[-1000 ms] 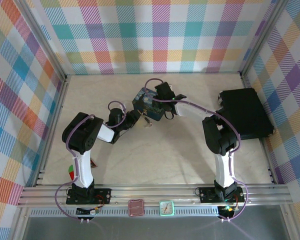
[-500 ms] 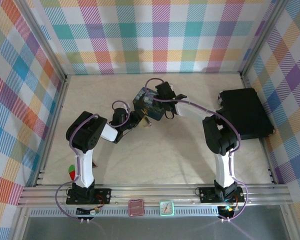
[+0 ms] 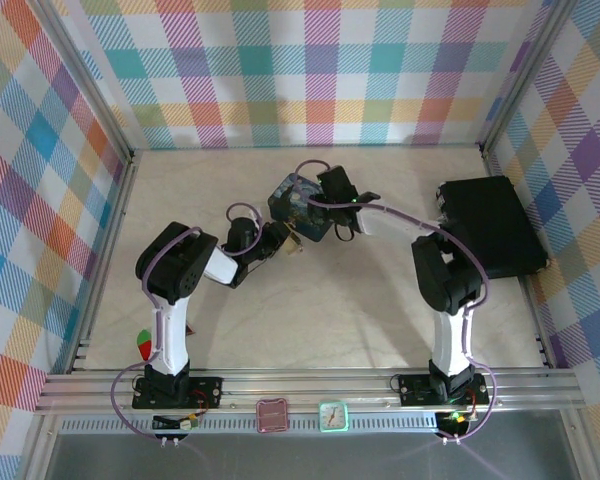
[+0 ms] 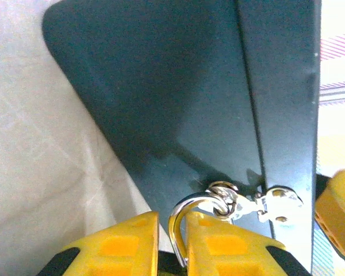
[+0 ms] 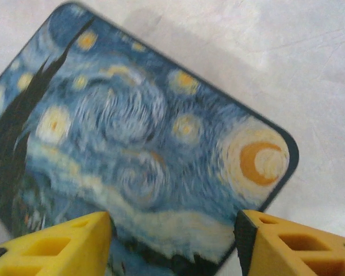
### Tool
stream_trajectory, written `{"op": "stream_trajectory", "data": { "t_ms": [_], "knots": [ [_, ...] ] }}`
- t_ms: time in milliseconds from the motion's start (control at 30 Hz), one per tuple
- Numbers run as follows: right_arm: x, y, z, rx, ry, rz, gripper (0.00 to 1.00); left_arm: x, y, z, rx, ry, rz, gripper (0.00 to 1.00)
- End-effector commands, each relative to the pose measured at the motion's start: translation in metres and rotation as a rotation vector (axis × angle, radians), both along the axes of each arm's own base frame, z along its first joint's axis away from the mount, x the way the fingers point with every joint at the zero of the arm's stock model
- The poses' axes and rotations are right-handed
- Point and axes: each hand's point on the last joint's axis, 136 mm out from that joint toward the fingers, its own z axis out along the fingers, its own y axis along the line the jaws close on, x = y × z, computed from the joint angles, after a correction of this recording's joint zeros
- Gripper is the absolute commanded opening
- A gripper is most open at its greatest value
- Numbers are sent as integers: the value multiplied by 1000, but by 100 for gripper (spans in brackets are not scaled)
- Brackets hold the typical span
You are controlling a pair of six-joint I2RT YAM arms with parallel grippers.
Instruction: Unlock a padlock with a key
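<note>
Silver-coloured curved shackle of the small metal padlock (image 4: 173, 230) rises from the narrow gap between the two yellow fingers of the left gripper (image 4: 172, 221), which are set close on the lock. The lock body lies below the picture edge. The shackle passes through a small steel ring (image 4: 221, 192) joined to the bright metal hasp (image 4: 279, 204). This hasp sits on the dark side wall of the blue rectangular tin (image 5: 149, 132), whose lid is painted with a swirling starry night.

Padlock position: hanging at the tin's near side, at the tip of the left arm, about mid-table in the overhead view.

Yellow fingers of the right gripper (image 5: 173, 233) are spread wide. One lies over the lower left part of the lid and one just off the tin's right edge, with the tin's near corner between them. Whether they touch the tin cannot be told.

In the overhead view the right arm reaches the tin from the near right and the left arm from the near left. The tin rests flat on the pale marbled table (image 3: 310, 310). A flat black rectangular case (image 3: 490, 225) lies well apart at the right wall. A small red and green piece (image 3: 143, 345) sits beside the left arm's lower link.
</note>
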Motion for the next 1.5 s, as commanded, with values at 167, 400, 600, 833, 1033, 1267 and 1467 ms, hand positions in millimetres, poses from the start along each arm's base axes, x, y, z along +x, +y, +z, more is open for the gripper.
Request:
{"op": "stream_trajectory", "data": {
  "t_ms": [167, 400, 600, 833, 1033, 1267, 1467],
  "knots": [
    [-73, 17, 53, 95, 14, 320, 62, -1, 29, 50, -5, -32, 21, 44],
    [-114, 62, 8, 116, 120, 446, 63, 50, 61, 98, -5, -116, 30, 50],
    [-102, 60, -25, 44, 149, 333, 62, 89, 81, 107, 86, -160, 58, 54],
    [-81, 56, -50, -28, 128, 265, 56, 115, 70, 81, 80, -126, 9, 53],
    [-73, 68, -64, -10, 127, 280, 44, 114, 56, 63, 45, -108, -27, 51],
    [-61, 72, -75, -19, 89, 268, 34, 114, 39, 50, 0, -99, -66, 50],
    [-47, 78, -74, -41, 32, 289, 20, 100, 15, 39, -43, -85, -118, 46]
  ]
}}
